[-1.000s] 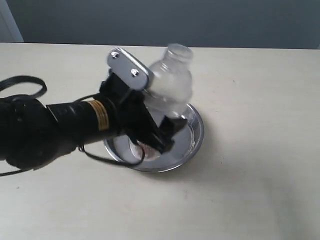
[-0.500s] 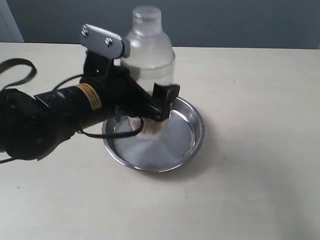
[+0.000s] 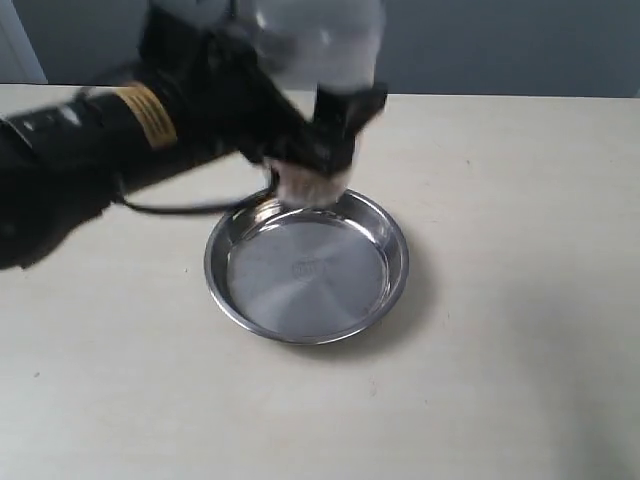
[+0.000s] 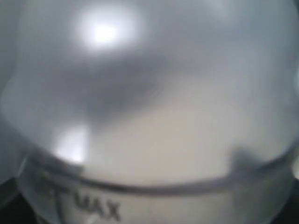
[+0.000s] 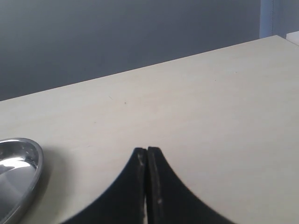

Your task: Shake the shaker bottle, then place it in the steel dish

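Up since half a second ago: left tool (image 3: pixel 318 135) has swung the shaker bottle (image 3: pixel 322 45) higher, its top now cut off by the frame edge and its base in the air over the far rim of the steel dish (image 3: pixel 397 285). Arm blurred, so likely mid-shake, placing not begun. Left tool clamped round the bottle's lower body. Dish holds nothing, sits on counter (image 3: pixel 520 200). Bottle frosted, translucent, brownish grains (image 3: pixel 308 185) at base, MAX mark (image 4: pixel 98 207) on wall. Right tool (image 5: pixel 147 177) pinched together, holding nothing, above counter beside dish.
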